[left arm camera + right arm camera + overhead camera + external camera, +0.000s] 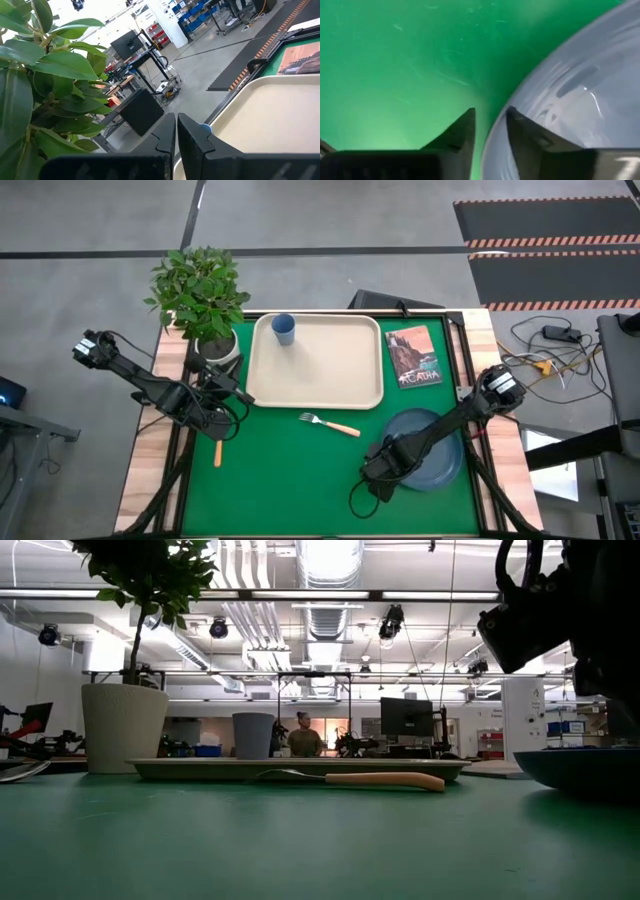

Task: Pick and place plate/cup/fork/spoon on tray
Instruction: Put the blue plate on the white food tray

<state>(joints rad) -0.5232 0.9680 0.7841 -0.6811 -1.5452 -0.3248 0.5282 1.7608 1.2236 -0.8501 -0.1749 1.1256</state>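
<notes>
— High view first: where is the right gripper [378, 467] sitting?

— At five o'clock on the mat, arm slanting in from three, fingers [527, 140] closing on the plate [430, 448] rim.

— And the left gripper [243, 394]?

— Fingers together, hanging at the tray [318, 385] edge near nine o'clock.

— Room?

— The cup [284, 329] is standing at the tray's eleven o'clock; the fork [330, 423] is lying just below the tray.

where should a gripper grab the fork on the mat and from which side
The fork lies flat on the green mat, apart from the tray. Probably best to come from straight above and pinch across the pale handle's middle, the thicker, straighter part, rather than the thin tines.
</notes>
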